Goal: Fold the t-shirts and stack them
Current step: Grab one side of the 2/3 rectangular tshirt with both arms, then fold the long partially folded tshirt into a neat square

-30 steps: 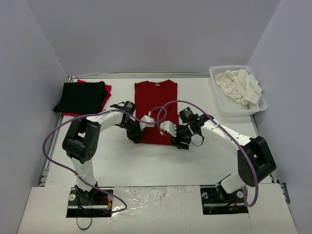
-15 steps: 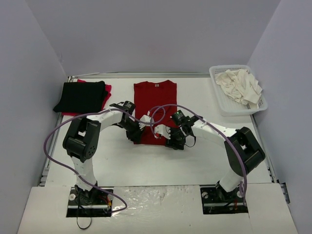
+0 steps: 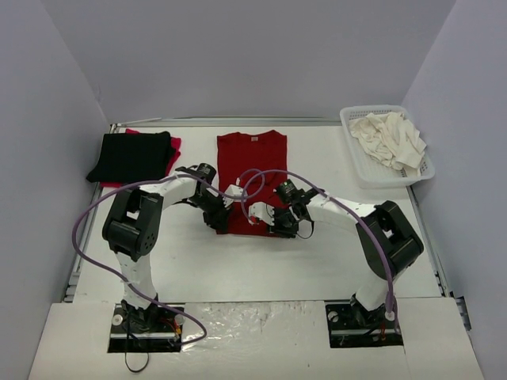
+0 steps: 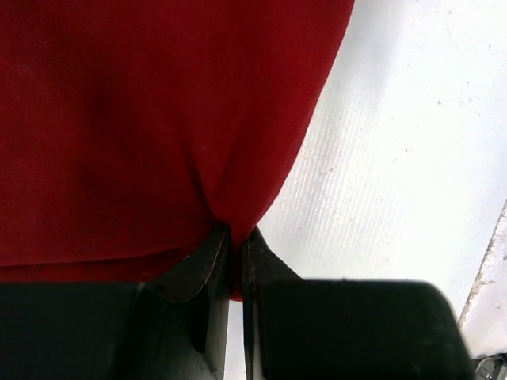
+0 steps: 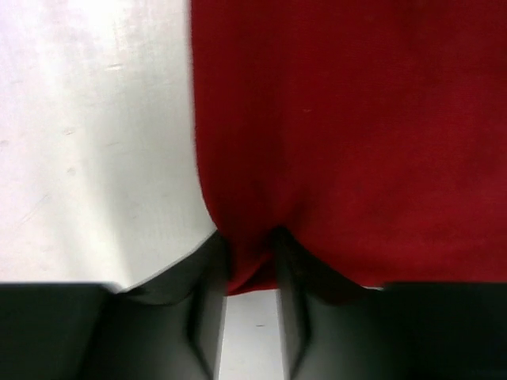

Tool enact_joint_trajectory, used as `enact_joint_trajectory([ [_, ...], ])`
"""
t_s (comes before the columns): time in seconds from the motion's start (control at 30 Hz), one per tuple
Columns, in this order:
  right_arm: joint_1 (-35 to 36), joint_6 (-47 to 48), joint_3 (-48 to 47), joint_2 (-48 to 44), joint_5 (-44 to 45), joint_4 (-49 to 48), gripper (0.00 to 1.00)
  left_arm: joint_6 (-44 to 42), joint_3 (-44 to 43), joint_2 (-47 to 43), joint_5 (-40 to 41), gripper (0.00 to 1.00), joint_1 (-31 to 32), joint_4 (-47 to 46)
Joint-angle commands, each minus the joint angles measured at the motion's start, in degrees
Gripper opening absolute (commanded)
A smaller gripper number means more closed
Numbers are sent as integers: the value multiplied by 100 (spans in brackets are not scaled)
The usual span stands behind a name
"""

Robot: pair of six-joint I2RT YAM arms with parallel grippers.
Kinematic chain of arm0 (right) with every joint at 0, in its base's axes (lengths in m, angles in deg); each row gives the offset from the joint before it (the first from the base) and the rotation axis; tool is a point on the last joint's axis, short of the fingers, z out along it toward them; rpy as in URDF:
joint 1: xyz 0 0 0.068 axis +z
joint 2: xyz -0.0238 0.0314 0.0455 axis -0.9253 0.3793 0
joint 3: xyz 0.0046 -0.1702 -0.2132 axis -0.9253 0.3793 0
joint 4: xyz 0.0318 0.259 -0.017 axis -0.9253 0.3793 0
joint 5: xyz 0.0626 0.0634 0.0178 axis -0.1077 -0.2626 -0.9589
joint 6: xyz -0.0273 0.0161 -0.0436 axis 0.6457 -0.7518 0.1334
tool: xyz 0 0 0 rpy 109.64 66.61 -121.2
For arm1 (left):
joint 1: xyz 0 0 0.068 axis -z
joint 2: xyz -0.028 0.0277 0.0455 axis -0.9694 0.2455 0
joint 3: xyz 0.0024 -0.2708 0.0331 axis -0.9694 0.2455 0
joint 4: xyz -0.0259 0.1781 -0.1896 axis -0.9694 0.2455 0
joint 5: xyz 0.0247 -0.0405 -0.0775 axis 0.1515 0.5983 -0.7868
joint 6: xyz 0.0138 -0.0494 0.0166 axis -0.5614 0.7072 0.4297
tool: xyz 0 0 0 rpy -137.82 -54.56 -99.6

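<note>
The left gripper and right gripper are each pinching a near corner of the dark red t-shirt.

Your red shirt is soft, matt cloth. The tabletop looks finely ribbed; the jaws are matt black plastic.

We count three shirts on the table: one dark red shirt, and left of it one black shirt over one bright red shirt. Right of it, one basket; its cream cloth we cannot count.
</note>
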Motion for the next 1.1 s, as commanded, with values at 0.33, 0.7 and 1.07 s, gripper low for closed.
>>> enact_joint_trajectory([
  [0.33, 3, -55, -227, -26, 48, 849, 0, -302, -449, -101, -260, 2, -38, 830],
  [0.7, -94, 156, -764, -931, -1016, 2617, 0, -1951, -775, -418, -910, 2, -29, 3211],
  [1.07, -209, 542, -1150, -1573, -1904, 3811, 0, -3432, -556, -1191, -1245, 2, 252, 5437],
])
